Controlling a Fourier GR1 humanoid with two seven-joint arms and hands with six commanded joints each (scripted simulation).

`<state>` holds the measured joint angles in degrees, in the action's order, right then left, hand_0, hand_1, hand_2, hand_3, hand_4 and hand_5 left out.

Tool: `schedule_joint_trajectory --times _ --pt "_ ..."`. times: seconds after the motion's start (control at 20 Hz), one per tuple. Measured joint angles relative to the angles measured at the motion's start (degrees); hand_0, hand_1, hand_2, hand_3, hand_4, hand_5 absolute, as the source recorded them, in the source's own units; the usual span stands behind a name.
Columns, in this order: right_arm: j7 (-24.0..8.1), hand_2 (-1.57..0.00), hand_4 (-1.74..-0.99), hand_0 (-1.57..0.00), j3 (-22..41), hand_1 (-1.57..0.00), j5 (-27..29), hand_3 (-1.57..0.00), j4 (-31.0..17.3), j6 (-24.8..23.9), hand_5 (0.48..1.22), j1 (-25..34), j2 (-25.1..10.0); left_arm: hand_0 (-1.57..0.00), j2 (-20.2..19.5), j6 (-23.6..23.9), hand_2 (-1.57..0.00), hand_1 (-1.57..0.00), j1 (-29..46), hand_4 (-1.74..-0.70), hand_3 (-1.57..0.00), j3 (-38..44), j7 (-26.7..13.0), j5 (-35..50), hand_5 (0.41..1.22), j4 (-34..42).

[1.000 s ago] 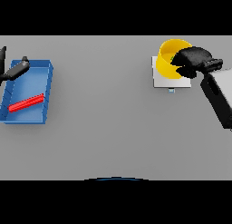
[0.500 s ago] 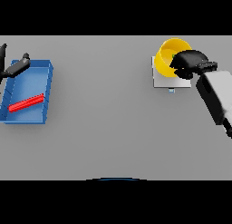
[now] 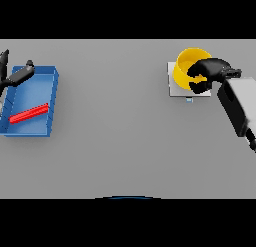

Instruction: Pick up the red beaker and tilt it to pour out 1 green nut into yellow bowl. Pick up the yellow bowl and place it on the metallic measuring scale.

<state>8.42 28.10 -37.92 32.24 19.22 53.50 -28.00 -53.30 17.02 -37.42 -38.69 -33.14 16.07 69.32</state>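
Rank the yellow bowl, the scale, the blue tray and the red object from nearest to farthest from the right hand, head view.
1. yellow bowl, on the scale, the right hand's fingers open round its rim.
2. scale, under the bowl.
3. blue tray, far left.
4. red object, inside the tray.

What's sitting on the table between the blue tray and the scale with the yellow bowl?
Nothing. In the head view, the stretch between the blue tray and the scale under the yellow bowl is bare grey table.
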Motion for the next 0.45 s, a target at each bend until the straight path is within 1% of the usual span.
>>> schedule_joint_trajectory --times 0.1,0.15,0.2,0.3,0.45 --pt "0.10 -0.39 -1.385 -0.25 0.06 -0.23 -0.03 -0.54 -0.71 0.08 0.780 0.71 1.07 0.00 1.39 0.45 0.00 0.00 -0.55 -0.81 0.00 -0.46 -0.19 -0.39 0.739 -0.73" --pt "1.17 -0.34 -1.372 -0.20 0.39 -0.18 -0.38 -0.51 -1.28 0.22 0.766 0.81 0.66 0.00 0.91 0.37 0.00 0.00 -0.72 -0.81 0.00 0.00 0.28 -0.17 0.737 -0.49" --pt "1.59 -0.29 -1.356 -0.16 0.49 -0.14 -0.67 -0.47 -2.08 0.19 0.755 1.47 0.78 0.00 0.31 -0.03 0.00 0.00 -1.03 -0.81 0.00 0.35 -0.08 0.04 0.736 -0.61" --pt "3.35 -0.21 -1.336 -0.10 0.94 -0.09 -1.20 -0.41 -3.37 0.39 0.741 2.16 0.71 0.00 0.79 -0.02 0.00 0.00 -0.46 -0.81 0.00 -0.11 0.21 -0.18 0.734 -1.04" --pt "3.40 -0.12 -1.308 -0.05 1.60 -0.05 -1.90 -0.35 -4.07 0.27 0.733 2.04 0.97 0.00 1.13 0.24 0.00 0.00 -0.49 -0.82 0.00 0.18 1.04 -0.07 0.734 -1.45"
